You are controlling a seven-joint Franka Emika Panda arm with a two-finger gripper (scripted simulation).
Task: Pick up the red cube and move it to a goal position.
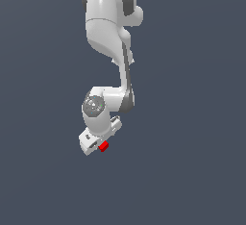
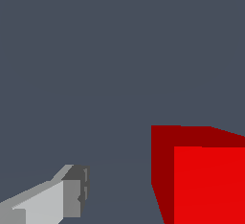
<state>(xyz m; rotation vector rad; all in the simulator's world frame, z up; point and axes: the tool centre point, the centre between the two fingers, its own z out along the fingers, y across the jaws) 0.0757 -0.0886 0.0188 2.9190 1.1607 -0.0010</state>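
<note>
The red cube (image 1: 103, 146) is a tiny bright red block on the dark grey floor. In the exterior view my white gripper (image 1: 92, 145) hangs low right beside it, on the exterior view's left of the cube, with the hand partly over it. In the wrist view the red cube (image 2: 206, 180) fills one lower corner, cut off by the frame edge. One grey fingertip (image 2: 74, 189) shows well apart from it, with bare floor between them. The other finger is not visible. The jaws look open and hold nothing.
The plain dark grey floor (image 1: 192, 123) stretches all around. The white arm (image 1: 108, 22) reaches in from the top of the exterior view. No goal marker shows.
</note>
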